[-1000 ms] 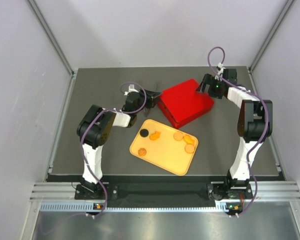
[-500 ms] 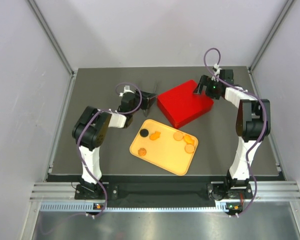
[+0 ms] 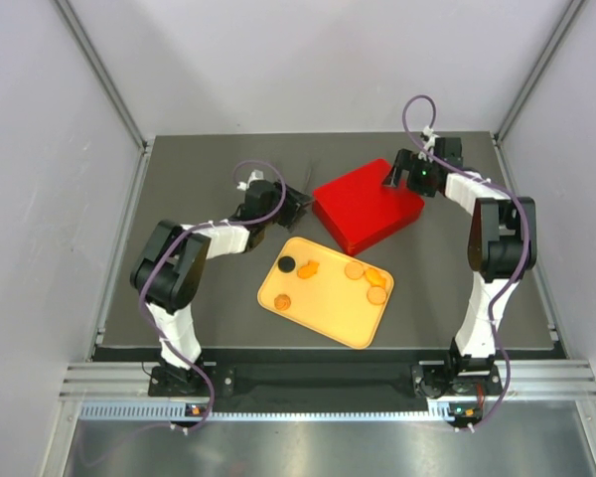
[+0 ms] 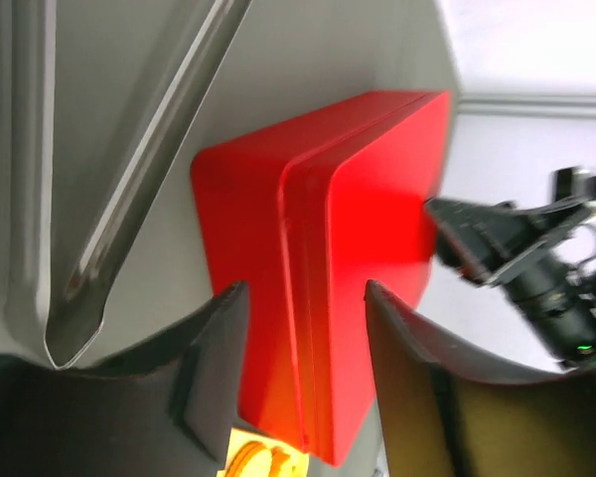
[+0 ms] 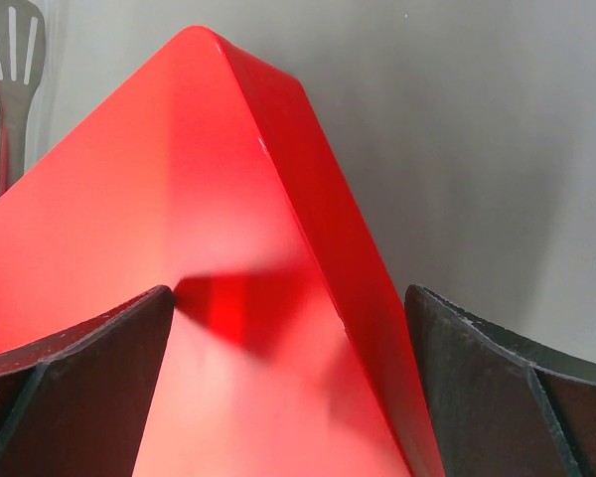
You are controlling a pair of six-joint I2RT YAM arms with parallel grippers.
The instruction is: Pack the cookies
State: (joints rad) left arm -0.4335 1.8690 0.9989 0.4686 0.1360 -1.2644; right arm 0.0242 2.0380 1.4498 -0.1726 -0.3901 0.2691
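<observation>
Several orange cookies [image 3: 354, 269] and one black cookie [image 3: 288, 264] lie on a yellow tray [image 3: 328, 316] in the middle of the table. Behind the tray sits a closed red box [image 3: 363, 211]. My left gripper [image 3: 302, 204] is at the box's left side, open. In the left wrist view the left gripper [image 4: 303, 298] has the box's lid edge [image 4: 313, 258] between its spread fingers without touching it, and an orange cookie [image 4: 250, 461] shows below. My right gripper [image 3: 393, 176] hangs open over the box's far right corner [image 5: 228, 60], and the right gripper [image 5: 288, 293] straddles it.
A pair of metal tongs [image 5: 8, 50] lies on the table left of the red box, close to my left gripper; their arms run along the left wrist view. White walls and metal posts close in the dark table [image 3: 199, 298].
My left gripper's jaws have spread wider and its elbow has swung out to the left. The red box has shifted slightly to the left. My right gripper moved a little left over the box corner.
</observation>
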